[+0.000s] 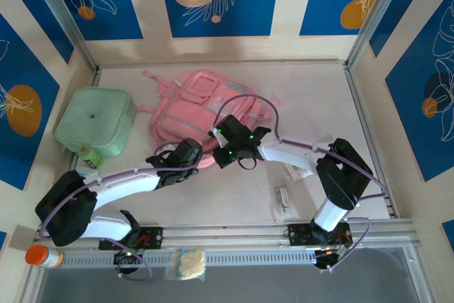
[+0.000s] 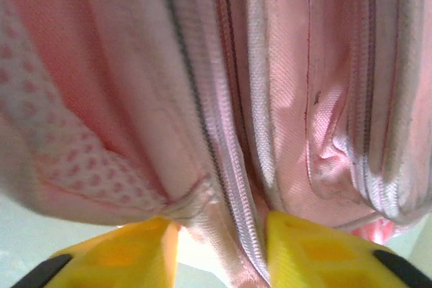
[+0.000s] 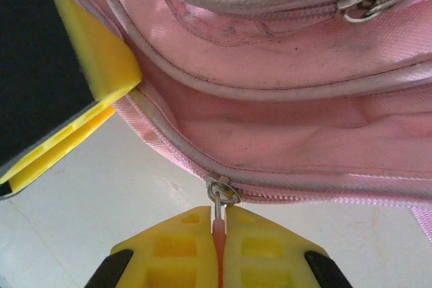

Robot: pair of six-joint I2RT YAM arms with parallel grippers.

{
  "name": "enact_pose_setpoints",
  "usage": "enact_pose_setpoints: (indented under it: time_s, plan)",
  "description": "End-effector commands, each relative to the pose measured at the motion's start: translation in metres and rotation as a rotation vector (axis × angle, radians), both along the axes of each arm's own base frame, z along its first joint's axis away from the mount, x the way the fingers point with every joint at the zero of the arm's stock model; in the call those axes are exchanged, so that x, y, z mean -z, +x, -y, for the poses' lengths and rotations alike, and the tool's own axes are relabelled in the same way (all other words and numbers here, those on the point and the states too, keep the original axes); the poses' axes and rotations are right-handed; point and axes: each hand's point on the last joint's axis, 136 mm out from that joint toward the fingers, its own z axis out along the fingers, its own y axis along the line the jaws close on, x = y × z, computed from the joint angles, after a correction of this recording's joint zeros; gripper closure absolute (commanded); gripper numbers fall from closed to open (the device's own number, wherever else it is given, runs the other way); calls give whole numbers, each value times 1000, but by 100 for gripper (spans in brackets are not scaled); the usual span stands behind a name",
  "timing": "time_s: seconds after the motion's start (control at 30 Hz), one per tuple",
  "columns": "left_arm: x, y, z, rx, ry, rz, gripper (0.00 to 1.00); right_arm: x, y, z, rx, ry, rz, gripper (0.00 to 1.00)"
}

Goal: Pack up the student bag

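Right pincer (image 3: 219, 231) clamped on the zip pull (image 3: 217, 208) of the student bag (image 3: 283, 119); left pincer (image 2: 223, 247) narrowly parted astride a zip seam (image 2: 226, 166). Bag lies centre-far on the worktop (image 1: 319, 97).

Left jaws gape; right jaws pinch shut.

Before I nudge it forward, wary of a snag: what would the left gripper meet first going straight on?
The student bag, at its zipper seam ahead of the left gripper; likely almost at once, though depth is unclear.
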Motion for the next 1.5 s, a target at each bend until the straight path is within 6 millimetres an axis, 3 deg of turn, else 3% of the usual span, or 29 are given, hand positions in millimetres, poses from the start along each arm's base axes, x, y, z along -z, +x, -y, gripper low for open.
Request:
enact_pose_setpoints:
  time_s: [0.0,0.17,0.47,0.53,0.7,0.73,0.77,0.8,0.83,0.9,1.0,1.1,1.2,1.3,1.47]
  plan:
    - [-4,8,-18,-92,70,33,75,-4,-2,3,18,-14,10,100]
    - [5,0,-47,-91,161,3,100,3,4,29,91,-123,48,100]
    - [4,-16,-106,-57,249,-10,100,16,27,91,285,-208,21,100]
    - [3,-15,-111,-43,241,-8,100,13,34,94,308,-203,21,100]
    - [-15,-7,-112,29,285,13,100,-6,25,65,232,-119,5,100]
    - [-21,-6,-109,51,290,21,100,-9,21,61,215,-98,-11,100]
    - [-29,-3,-105,93,300,43,90,-13,16,57,194,-71,-31,96]
    - [-35,-3,-103,124,311,45,76,-18,12,57,195,-57,-40,78]
    - [-40,-4,-101,146,320,49,71,-22,10,59,204,-44,-45,65]
    - [-56,-4,-93,214,328,97,64,-33,9,66,250,14,-86,54]
    - [-80,-1,-74,286,305,183,61,-45,19,71,354,140,-218,50]
    - [-94,8,-40,366,267,241,60,-52,39,69,457,232,-317,45]
    - [-91,15,-14,436,283,225,63,-55,64,62,551,339,-400,44]
    - [-83,18,12,493,268,231,66,-46,89,66,652,337,-420,42]
    - [-66,18,34,542,272,225,68,-29,106,70,784,330,-453,41]
